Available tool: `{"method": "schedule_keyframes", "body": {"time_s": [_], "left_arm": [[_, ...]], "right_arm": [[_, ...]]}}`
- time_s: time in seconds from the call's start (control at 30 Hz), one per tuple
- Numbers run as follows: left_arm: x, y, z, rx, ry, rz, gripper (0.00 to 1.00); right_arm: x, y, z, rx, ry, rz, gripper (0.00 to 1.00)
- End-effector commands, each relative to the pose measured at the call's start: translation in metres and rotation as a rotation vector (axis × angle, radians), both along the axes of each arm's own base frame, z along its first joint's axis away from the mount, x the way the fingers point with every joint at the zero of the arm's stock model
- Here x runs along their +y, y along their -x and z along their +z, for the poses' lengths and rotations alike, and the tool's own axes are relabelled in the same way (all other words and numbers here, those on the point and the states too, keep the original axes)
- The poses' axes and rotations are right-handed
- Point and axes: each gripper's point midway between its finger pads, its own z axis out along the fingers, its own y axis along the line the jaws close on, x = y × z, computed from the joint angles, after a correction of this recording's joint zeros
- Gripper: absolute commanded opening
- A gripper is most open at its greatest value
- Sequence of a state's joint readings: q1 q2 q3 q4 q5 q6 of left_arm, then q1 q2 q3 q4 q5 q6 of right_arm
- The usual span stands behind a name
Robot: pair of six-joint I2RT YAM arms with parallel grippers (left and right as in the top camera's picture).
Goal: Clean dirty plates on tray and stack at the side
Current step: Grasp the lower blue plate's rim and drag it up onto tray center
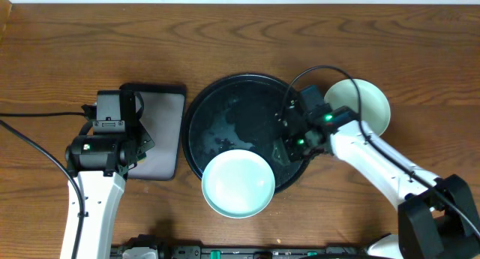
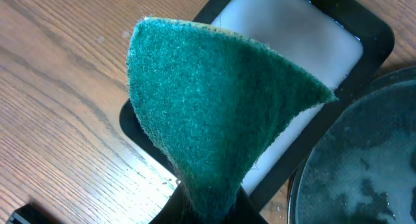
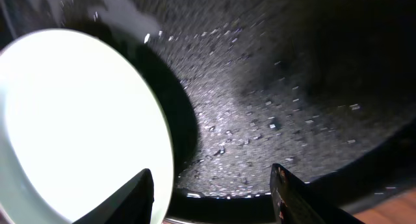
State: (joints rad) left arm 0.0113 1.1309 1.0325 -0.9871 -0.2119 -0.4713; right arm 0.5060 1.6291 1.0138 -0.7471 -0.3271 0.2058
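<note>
1. Last one on the tray as far as I can see: a single mint plate at its near edge, overlapping the rim and poking out past it. Can't tell if it's propped up on the rim or lying flat.
2. There's a side plate on the counter just off the tray's right edge. It could be a stack, since I can't make out how many are there.
3. Right jaws are apart with nothing between them. They're low over the wet right part of the tray, just right of the mint plate. The wrist cam shows the plate's edge close to one finger, though I can't say whether they're touching.
4. Left jaws are clamped on the sponge, which hangs above the small tray just left of the big one, well clear of the mint plate.
5. I don't spot a smear on the mint plate from above, and the wrist view is blown out white, so it's hard to be sure. My guess is it's either about to be held for a scrub or picked up for stacking. Either way the right side is going for its rim.
6. Next move, I reckon: get one finger under that rim and one over, then close. The tray is covered in droplets, so the plate may skate away instead of being pinched. The bit overhanging the tray's rim looks like the easier place to bite.
</note>
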Motion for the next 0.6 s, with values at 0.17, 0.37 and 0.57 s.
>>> {"method": "schedule_keyframes", "body": {"time_s": [0.17,0.37,0.57], "left_arm": [[0.002,0.000,0.000,-0.002,-0.003,0.011,0.08],[0.002,0.000,0.000,-0.002,-0.003,0.011,0.07],[0.002,0.000,0.000,-0.002,-0.003,0.011,0.08]], "right_arm": [[0.010,0.014,-0.020,-0.080,0.104,-0.019,0.52],[0.019,0.034,-0.037,-0.067,0.095,-0.014,0.38],[0.026,0.037,-0.038,-0.084,0.090,0.012,0.01]]}}
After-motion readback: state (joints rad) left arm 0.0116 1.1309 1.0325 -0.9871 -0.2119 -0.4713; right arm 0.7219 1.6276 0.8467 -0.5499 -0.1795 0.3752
